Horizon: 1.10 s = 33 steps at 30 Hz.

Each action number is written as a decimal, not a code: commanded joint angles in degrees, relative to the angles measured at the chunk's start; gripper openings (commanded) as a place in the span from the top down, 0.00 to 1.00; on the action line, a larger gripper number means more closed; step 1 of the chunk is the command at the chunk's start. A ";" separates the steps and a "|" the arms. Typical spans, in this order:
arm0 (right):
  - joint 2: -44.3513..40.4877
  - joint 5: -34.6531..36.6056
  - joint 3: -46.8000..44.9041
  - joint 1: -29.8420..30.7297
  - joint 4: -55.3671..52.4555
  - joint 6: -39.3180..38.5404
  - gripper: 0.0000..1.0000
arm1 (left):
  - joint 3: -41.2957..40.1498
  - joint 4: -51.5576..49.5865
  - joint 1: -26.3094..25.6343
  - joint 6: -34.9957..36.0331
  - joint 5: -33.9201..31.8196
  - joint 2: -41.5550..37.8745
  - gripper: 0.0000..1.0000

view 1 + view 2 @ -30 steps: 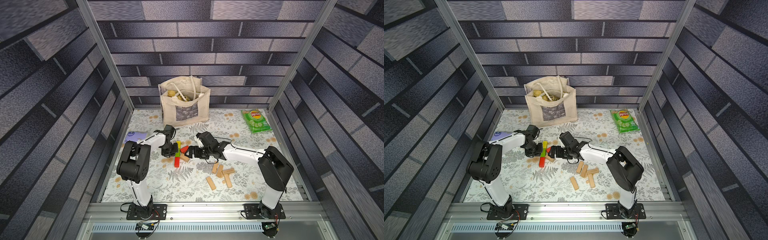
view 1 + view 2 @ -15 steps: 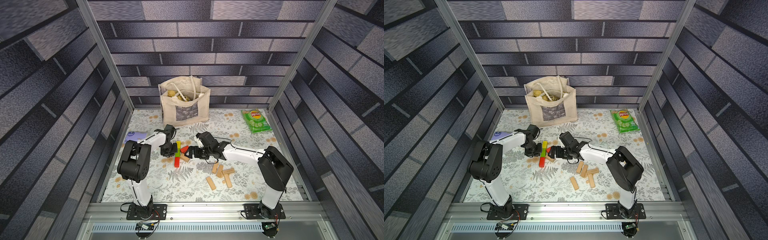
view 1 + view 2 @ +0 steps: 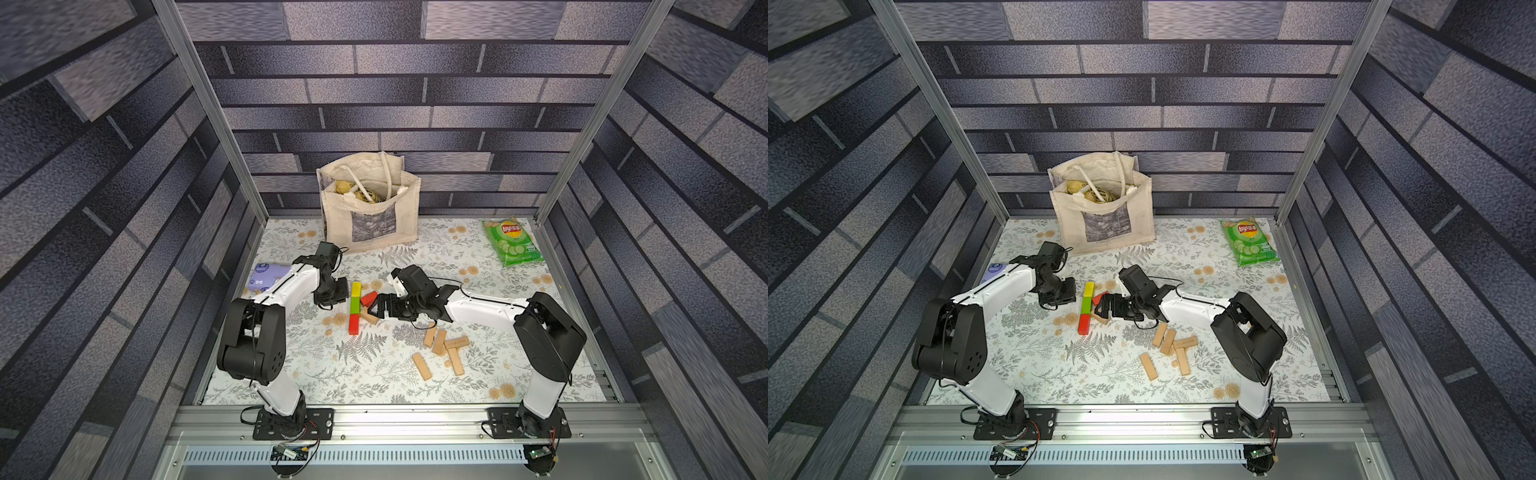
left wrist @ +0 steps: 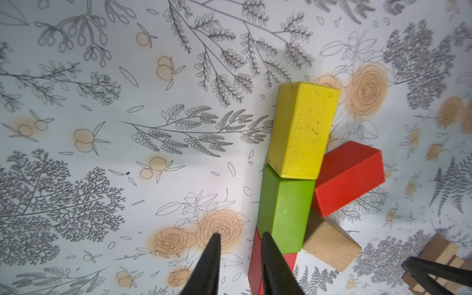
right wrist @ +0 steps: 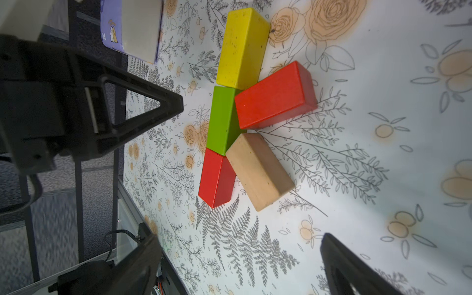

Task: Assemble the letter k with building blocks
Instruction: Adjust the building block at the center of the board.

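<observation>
I judged my multicoloured letter k point(image 3: 357, 307) finished, lying in the middle of the mat point(image 3: 332, 374). My left pincer point(image 4: 240, 255) hung slightly apart, empty, just left of its stem; my right pincer point(image 5: 238, 242) gaped wide, empty. Five loose tan building blocks point(image 3: 440, 345) at the near right were left to assemble.

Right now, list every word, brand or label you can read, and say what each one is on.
"Lay's" on the green chip bag.
Dark print on the tote: too small to read.
Print on the purple pack: too blurred to read.
Faint marks on one tan block: unreadable.
</observation>
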 commanded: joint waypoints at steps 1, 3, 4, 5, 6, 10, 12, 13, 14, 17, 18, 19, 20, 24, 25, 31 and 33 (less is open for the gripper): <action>-1.18 -0.26 2.30 -0.17 -4.78 -2.52 0.00 | -2.37 -2.45 -0.61 0.51 3.47 -4.08 0.66; -2.20 0.22 1.58 -0.16 -5.83 -2.74 0.00 | -4.44 -3.21 -1.32 0.23 2.14 -5.70 0.68; -2.90 0.50 0.74 -0.06 -5.45 -2.41 0.00 | -5.72 -3.17 -1.77 -0.22 1.44 -6.68 0.68; -3.69 0.74 -0.27 -0.01 -4.99 -1.81 0.00 | -7.32 -2.89 -2.24 -0.92 0.84 -7.78 0.68; -4.19 0.96 -0.93 -0.02 -5.00 -1.28 0.00 | -9.09 -2.19 -2.84 -1.69 0.73 -8.98 0.69; -5.48 2.58 -2.07 1.03 -7.19 -0.22 0.00 | -15.15 -0.77 -5.92 -4.97 0.74 -13.02 0.69; -6.36 3.72 -2.94 1.85 -7.22 0.08 0.00 | -17.29 -0.08 -8.94 -6.11 0.42 -14.79 0.68; -6.89 4.40 -3.49 2.27 -7.14 0.36 0.00 | -18.11 -0.10 -10.78 -6.77 -0.26 -15.66 0.68; -7.41 5.01 -3.66 2.65 -6.85 0.59 0.00 | -18.83 -0.29 -12.24 -7.64 -1.35 -16.46 0.67; -8.43 5.29 -6.85 3.23 -5.39 1.89 0.00 | -20.87 -0.51 -14.39 -10.15 -4.20 -18.16 0.68; -8.73 5.28 -7.14 3.32 -5.21 2.01 0.00 | -21.28 -0.56 -14.65 -10.63 -4.90 -18.44 0.69; -9.03 5.43 -7.42 3.55 -5.03 2.02 0.00 | -21.80 -0.43 -14.79 -11.00 -5.67 -18.67 0.69; -9.30 5.49 -7.74 3.60 -4.96 2.07 0.00 | -22.10 -0.42 -14.88 -11.49 -6.49 -18.68 0.71; -10.28 5.69 -8.78 3.70 -4.42 2.10 0.00 | -22.57 0.82 -14.96 -11.91 -7.36 -17.69 0.76; -10.45 5.81 -8.98 3.64 -4.26 2.10 0.00 | -22.61 1.41 -14.97 -11.91 -6.97 -17.26 0.79; -9.96 5.87 -9.12 3.70 -3.73 2.19 0.00 | -21.34 3.26 -14.97 -12.22 -6.03 -14.01 0.81; -9.52 5.72 -8.96 3.66 -3.70 2.12 0.00 | -20.67 2.97 -14.97 -12.20 -6.22 -12.88 0.81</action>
